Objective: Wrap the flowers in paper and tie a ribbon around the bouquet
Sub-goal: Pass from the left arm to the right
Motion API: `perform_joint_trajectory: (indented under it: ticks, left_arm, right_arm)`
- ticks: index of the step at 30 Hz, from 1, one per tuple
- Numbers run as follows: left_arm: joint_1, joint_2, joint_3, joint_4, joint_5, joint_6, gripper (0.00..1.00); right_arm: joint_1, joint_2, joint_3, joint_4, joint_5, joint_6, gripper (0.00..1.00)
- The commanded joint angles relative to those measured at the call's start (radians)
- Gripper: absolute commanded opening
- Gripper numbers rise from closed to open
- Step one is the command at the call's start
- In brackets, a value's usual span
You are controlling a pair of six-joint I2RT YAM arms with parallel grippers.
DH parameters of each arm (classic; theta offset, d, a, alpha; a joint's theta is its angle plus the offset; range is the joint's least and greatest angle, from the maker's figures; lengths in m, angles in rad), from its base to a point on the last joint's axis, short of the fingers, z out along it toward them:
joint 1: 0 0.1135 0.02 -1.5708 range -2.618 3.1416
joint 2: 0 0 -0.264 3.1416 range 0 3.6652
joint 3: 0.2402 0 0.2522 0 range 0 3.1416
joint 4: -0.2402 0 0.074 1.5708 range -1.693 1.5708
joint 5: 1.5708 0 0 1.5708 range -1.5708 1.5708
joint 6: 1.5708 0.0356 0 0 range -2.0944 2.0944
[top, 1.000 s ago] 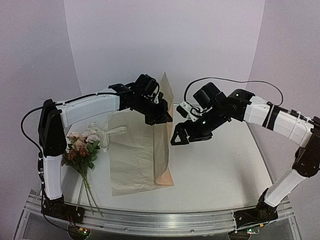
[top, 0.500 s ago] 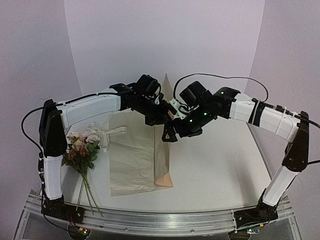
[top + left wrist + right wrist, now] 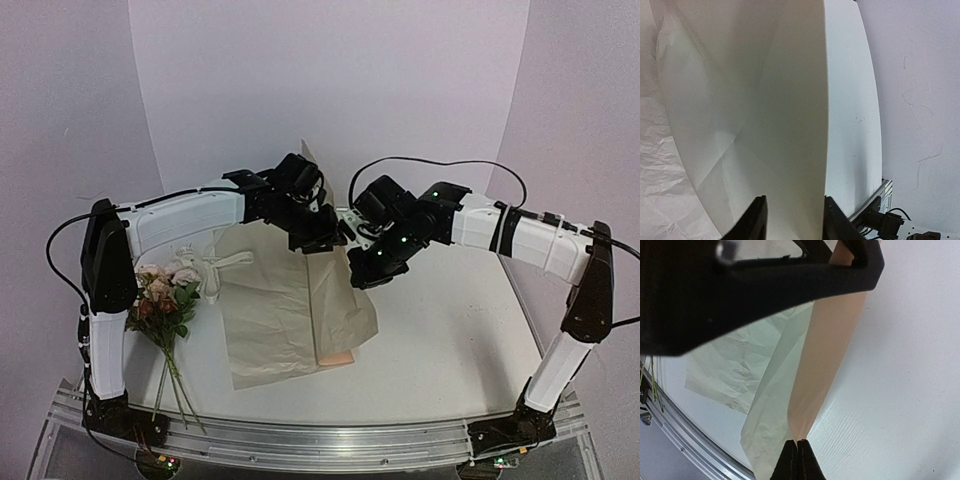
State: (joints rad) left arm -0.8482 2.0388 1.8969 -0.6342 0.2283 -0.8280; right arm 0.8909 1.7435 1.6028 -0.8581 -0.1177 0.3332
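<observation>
White table (image 3: 450, 330) bears creased tan paper (image 3: 270, 320), edge lifted; right jaws pinch it, left jaws apparently parted.

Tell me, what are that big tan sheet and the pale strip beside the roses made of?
Likely kraft stock for the paper: matte tan, paler on its reverse, wrinkled and holding sharp folds. Probably soft fabric for the ribbon: cream-white, lying limp and bunched, though too small to be sure.
</observation>
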Motion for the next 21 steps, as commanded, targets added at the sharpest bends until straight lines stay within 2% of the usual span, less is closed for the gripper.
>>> perform_joint_trajectory:
  ticks: [1,4,7,10,14,21]
  left_arm:
    - [0.005,-0.099,-0.031,0.023,-0.072,0.035,0.53]
    - [0.022,-0.186,-0.168,0.088,-0.103,0.022,0.75]
    - [0.053,-0.281,-0.321,0.18,-0.099,0.006,0.86]
    - [0.086,-0.322,-0.447,0.229,-0.081,-0.009,0.9]
    - [0.128,-0.314,-0.587,0.323,-0.003,-0.025,0.9]
    - [0.159,-0.197,-0.641,0.376,0.069,0.003,0.88]
  right_arm:
    - [-0.01,-0.045,-0.002,-0.053,0.054,0.017,0.0]
    - [-0.047,-0.045,-0.01,-0.074,0.076,0.055,0.0]
    - [-0.091,-0.029,-0.012,-0.089,0.081,0.092,0.0]
    - [-0.145,-0.011,-0.011,-0.114,0.097,0.121,0.0]
    - [-0.211,-0.005,-0.047,-0.127,0.115,0.139,0.0]
    - [-0.261,-0.014,-0.174,-0.127,0.186,0.14,0.0]
